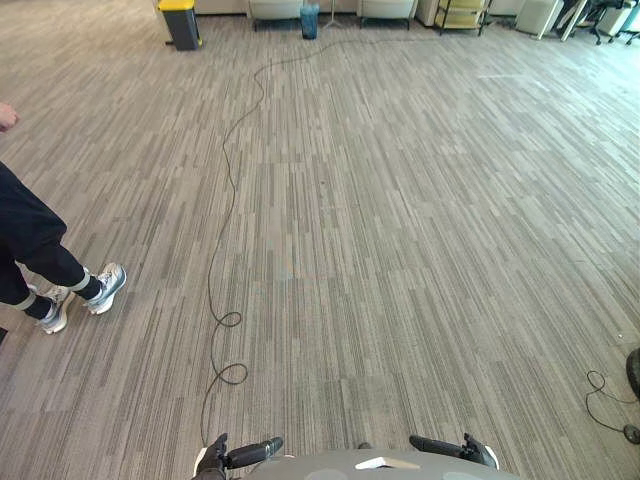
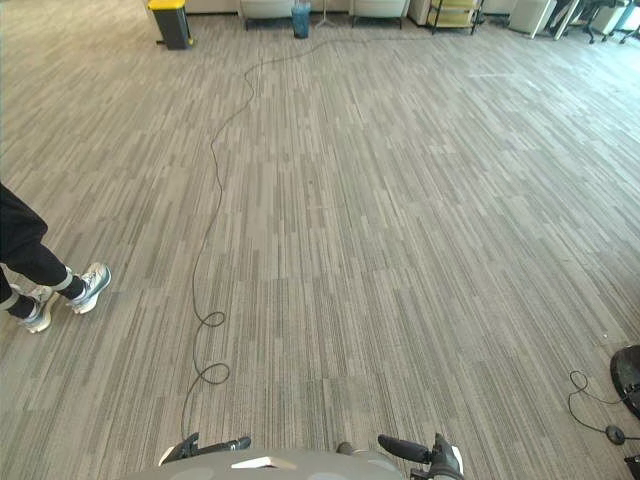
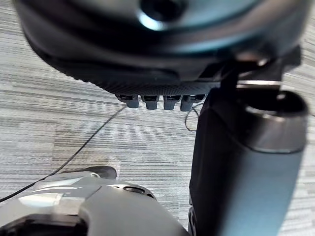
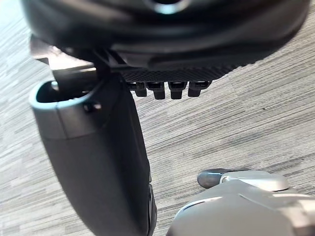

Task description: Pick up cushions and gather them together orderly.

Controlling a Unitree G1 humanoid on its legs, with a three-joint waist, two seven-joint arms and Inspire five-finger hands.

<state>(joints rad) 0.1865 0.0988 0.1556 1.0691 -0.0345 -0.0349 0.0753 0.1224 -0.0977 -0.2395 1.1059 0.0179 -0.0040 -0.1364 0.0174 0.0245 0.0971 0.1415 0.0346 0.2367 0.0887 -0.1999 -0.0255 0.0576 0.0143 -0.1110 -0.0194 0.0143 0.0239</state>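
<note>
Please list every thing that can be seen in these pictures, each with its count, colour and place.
carpet floor: one, grey striped, everywhere
bin: one, black with yellow lid, far left
small bin: one, blue-green, far middle
seats: two, pale, either side of the small bin
shelf cart: one, yellowish, far right
person: one, dark trousers, pale shoes, left side
left hand: dark, near edge, fingers straight, empty
right hand: dark, near edge, fingers straight, empty

Person's legs [image 1: 40,245] at l. edge of floor [image 1: 420,230]. Far back, l. to r.: bin [image 1: 182,25], chair [image 1: 275,10], small bin [image 1: 310,20], second chair [image 1: 386,10], shelf unit [image 1: 462,14]. Left hand [image 1: 250,453], right hand [image 1: 440,446] at near edge, apart.
</note>
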